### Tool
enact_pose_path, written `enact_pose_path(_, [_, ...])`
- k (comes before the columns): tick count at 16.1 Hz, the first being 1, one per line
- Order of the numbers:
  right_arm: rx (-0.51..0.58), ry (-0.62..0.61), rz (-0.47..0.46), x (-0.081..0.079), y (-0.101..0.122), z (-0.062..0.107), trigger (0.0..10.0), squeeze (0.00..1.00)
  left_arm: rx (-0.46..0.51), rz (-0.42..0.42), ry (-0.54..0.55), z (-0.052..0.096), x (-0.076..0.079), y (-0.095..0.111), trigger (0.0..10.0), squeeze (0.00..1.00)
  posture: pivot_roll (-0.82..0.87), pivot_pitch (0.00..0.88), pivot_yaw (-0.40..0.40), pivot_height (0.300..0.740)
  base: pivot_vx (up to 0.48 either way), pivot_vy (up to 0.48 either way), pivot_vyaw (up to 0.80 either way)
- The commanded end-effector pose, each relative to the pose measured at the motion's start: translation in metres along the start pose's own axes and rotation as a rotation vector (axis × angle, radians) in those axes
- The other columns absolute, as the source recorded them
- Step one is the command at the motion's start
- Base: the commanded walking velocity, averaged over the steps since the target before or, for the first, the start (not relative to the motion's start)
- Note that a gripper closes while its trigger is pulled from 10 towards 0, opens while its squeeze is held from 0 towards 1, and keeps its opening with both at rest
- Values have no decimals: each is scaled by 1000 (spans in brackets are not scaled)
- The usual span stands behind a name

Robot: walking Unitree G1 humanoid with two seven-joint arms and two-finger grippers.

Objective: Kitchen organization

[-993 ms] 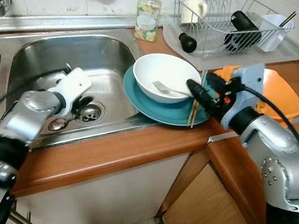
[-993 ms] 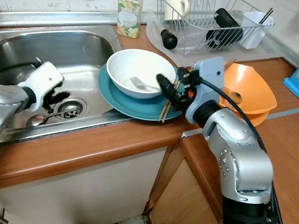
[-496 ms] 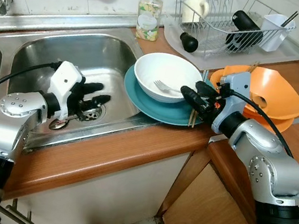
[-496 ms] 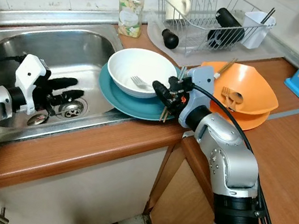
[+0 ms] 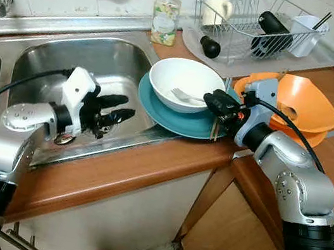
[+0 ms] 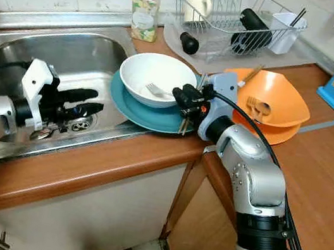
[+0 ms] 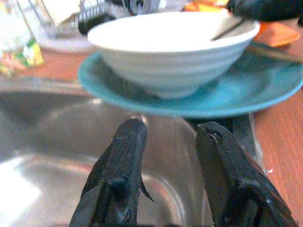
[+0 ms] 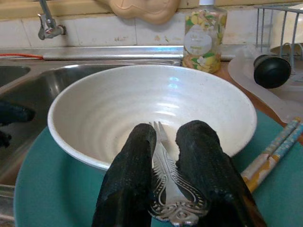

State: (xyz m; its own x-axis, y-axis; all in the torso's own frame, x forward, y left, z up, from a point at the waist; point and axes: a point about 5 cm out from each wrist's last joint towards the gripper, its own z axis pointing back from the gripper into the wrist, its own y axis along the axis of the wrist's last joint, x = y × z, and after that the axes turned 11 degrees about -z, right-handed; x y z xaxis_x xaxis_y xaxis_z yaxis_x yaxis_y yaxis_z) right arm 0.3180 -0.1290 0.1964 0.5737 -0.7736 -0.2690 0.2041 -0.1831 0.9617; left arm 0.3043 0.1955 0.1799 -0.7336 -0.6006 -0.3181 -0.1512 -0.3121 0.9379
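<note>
A white bowl [image 5: 186,80] sits on a teal plate [image 5: 174,118] that overhangs the sink's right rim. A silver fork [image 8: 171,201] lies in the bowl with its handle over the near rim. My right gripper [image 5: 210,98] is at that rim, and in the right wrist view its two black fingers [image 8: 135,161] are closed against either side of the handle. A pair of chopsticks [image 5: 216,127] rests on the plate's right side. My left gripper [image 5: 119,107] hovers over the sink basin, open and empty, pointing at the plate's edge.
Stacked orange bowls [image 5: 315,102] holding a wooden spoon sit right of the plate. Behind them stand a wire dish rack [image 5: 254,24] and a soap bottle [image 5: 165,16]. A spoon [image 5: 64,139] lies in the sink [image 5: 56,61]. A closed cabinet door hangs below the counter.
My left gripper has risen out of the basin and swung towards the plate. The right gripper has stayed at the bowl's rim, over the fork handle.
</note>
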Motion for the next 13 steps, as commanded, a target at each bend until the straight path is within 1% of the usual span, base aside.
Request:
enact_pose_path(1, [35,17,1,-2,11,0,0,0,41,-47,-9,-7,-1,16,10000,0,-106,0,26,740,0,0,0])
enact_pose_path(2, [44,20,4,-3,15,1,0,0,55,-74,-15,-12,2,21,10000,0,-106,0,27,740,0,0,0])
enact_pose_path(3, [48,23,7,-4,16,2,0,0,61,-85,-18,-14,3,24,10000,0,-106,0,27,740,0,0,0])
enact_pose_path(4, [66,32,21,-6,23,4,0,0,85,-152,-16,-24,5,34,10000,0,-106,0,26,740,0,0,0])
enact_pose_path(5, [72,36,25,-7,25,4,0,0,88,-183,-16,-28,6,38,10000,0,-107,0,27,740,0,0,0])
enact_pose_path(6, [83,47,35,-10,30,5,0,0,113,-223,-12,-35,7,45,10000,0,-107,0,27,740,0,0,0])
enact_pose_path(8, [93,80,54,-16,36,6,0,0,139,-273,-7,-44,9,54,10000,0,-111,0,30,740,0,0,0])
enact_pose_path(9, [99,107,69,-22,41,6,0,0,133,-330,8,-52,10,56,10000,0,-112,0,32,740,0,0,0])
enact_pose_path(10, [107,129,78,-28,44,5,78,0,140,-343,23,-58,11,55,8431,0,-119,0,36,740,0,0,0])
enact_pose_path(12, [115,163,82,-37,48,4,0,0,135,-388,38,-66,12,54,4667,0,-121,0,37,740,0,0,0])
enact_pose_path(13, [114,173,83,-40,48,4,0,0,134,-410,43,-68,13,55,4235,0,-122,0,39,740,0,0,0])
